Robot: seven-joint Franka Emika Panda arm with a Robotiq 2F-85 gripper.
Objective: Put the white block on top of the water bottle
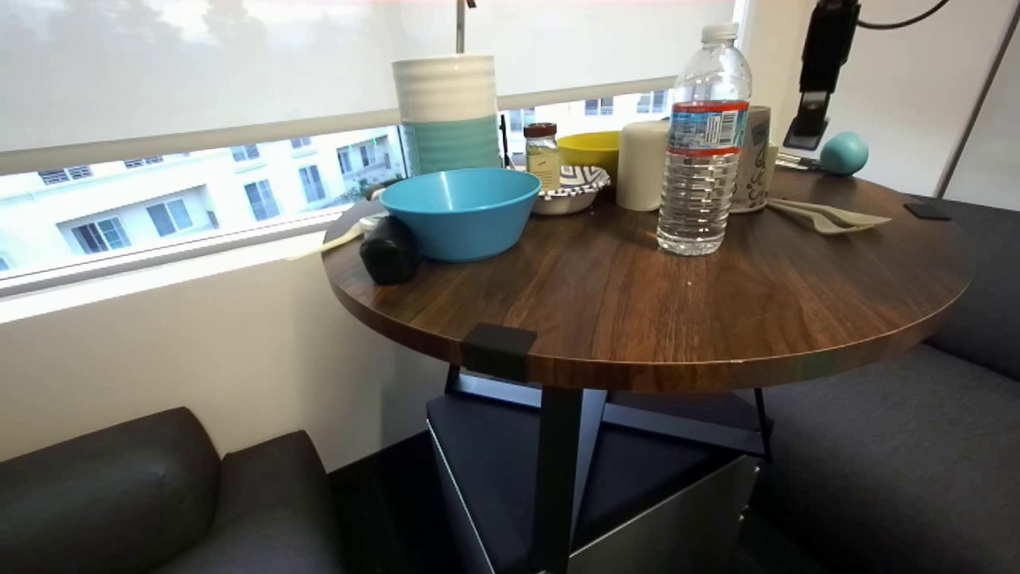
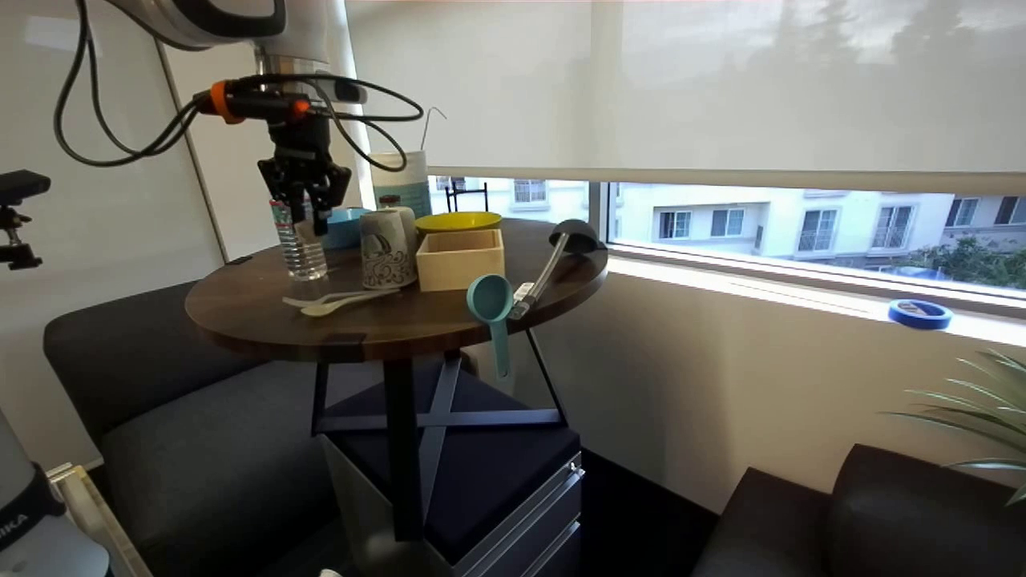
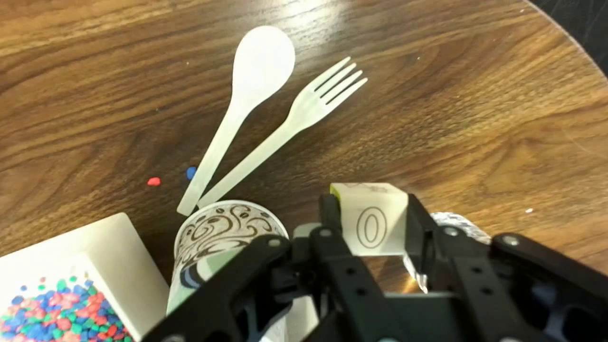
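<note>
White and cube-like, the small block hangs in the air above the round brown wooden counter, an outlined 0 printed on the face turned toward the wrist camera and a thin yellow line along one edge. The black two-fingered claw has it pinched: in the wrist view the dark fingers press against two opposite sides of it.

The claw points down, nearly upright. Above it, the white arm comes in from the top left of an exterior view and drops straight to a metal collar over the wrist.

Near the claw, the tall clear plastic water bottle, ribbed, with a red-edged label and a white cap, stands upright on the counter. In an exterior view the claw shows apart from the bottle, reaching lower in the picture than the cap; in an exterior view it hides the upper part of the bottle.

In the wrist view a pale spoon and a pale fork lie on the counter, their handle ends close together just beside a brown-swirled white cup. Next to that cup is a pale square box holding red, blue and green bits. Farther out stand a plain white cylindrical cup, a yellow bowl and a light blue bowl.
</note>
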